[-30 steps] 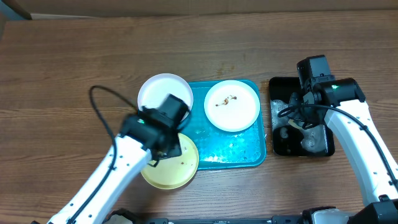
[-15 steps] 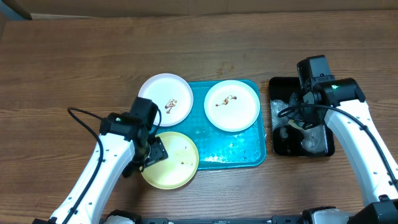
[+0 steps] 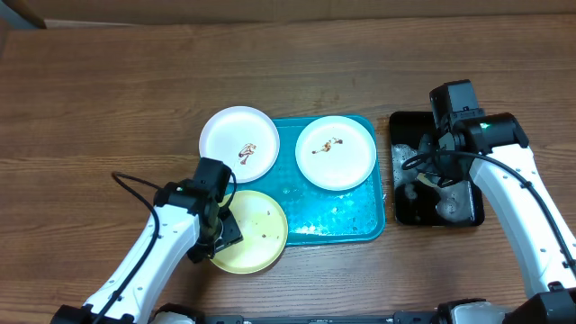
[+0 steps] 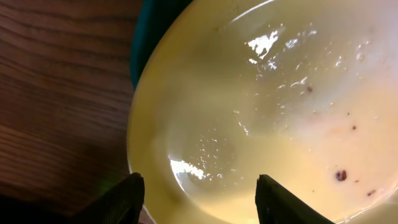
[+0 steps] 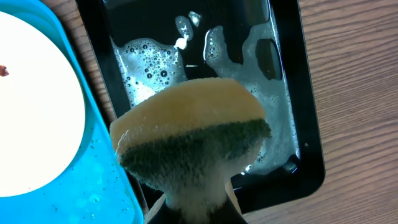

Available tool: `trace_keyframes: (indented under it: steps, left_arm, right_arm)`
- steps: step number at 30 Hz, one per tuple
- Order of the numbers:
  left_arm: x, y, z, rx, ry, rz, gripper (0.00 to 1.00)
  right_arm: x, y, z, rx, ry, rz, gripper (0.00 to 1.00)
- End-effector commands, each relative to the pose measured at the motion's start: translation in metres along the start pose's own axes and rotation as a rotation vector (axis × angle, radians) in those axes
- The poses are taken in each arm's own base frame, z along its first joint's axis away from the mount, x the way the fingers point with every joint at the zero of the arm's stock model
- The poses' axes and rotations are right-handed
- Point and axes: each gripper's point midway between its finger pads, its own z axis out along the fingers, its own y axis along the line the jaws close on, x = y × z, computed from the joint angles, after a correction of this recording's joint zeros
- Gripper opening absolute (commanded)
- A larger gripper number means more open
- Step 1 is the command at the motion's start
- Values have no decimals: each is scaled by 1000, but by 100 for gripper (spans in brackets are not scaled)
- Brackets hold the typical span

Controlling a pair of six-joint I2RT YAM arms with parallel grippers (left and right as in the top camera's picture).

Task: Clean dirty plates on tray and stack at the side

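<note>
Altogether three plates (image 3: 336,153), two trays (image 3: 342,216), one sponge (image 5: 193,143) tight in right pincer (image 5: 196,211); left pincer (image 4: 200,199) wide apart.

A plate (image 3: 336,153) lies in the tray (image 3: 346,216). Rear plate (image 3: 238,144) and front plate (image 3: 256,232) overlap its left rim. Small tray (image 3: 409,214) lies right.

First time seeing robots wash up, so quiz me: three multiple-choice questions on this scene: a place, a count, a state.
1. Where is the sponge? A over the black tray; B on a plate; C on the floor.
2. How many plates? A two; B three; C four.
3. The left gripper is: A open; B shut on a plate; C shut on the sponge.
Answers: A, it hangs above the foamy tray; B, two white, one yellow; A, its jaws stand apart.
</note>
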Motion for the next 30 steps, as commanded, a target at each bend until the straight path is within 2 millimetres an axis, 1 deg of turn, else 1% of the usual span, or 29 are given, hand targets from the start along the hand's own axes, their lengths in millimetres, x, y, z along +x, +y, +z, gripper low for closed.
trace_keyframes:
  steps: [1,4,6,12,13,15,20,21,23,24,26,28,30]
  left_arm:
    - [10,4,8,5,34,-39,58]
    - [15,9,15,-6,47,-62,57]
    - [16,9,19,-4,50,-66,50]
    - [15,7,19,6,45,-66,22]
    - [15,7,19,7,45,-66,13]
    - [14,6,19,9,44,-65,5]
    - [17,4,19,25,58,-66,4]
    - [17,4,19,25,58,-65,5]
    - [16,1,17,33,60,-60,11]
    - [15,1,14,33,60,-55,12]
    - [11,-1,4,27,50,-54,13]
    - [4,-4,-11,26,27,-53,16]
    - [-4,-5,-29,12,-4,-52,24]
  right_arm:
    - [-6,-1,-4,1,-18,9,4]
    - [-6,-1,-4,1,-18,9,4]
    - [-6,-1,-4,0,-18,9,4]
    - [-6,-1,-4,1,-17,8,4]
    - [-6,-1,-4,1,-16,8,4]
    - [-6,-1,-4,1,-16,8,4]
    - [-6,-1,-4,1,-16,8,4]
    - [-6,-1,-4,2,-16,8,4]
    - [-5,-1,-4,2,-15,8,4]
    - [-5,-1,-4,2,-15,8,4]
    - [-5,-1,-4,2,-15,8,4]
    - [-5,-1,-4,2,-15,8,4]
    - [-5,-1,-4,2,-15,8,4]
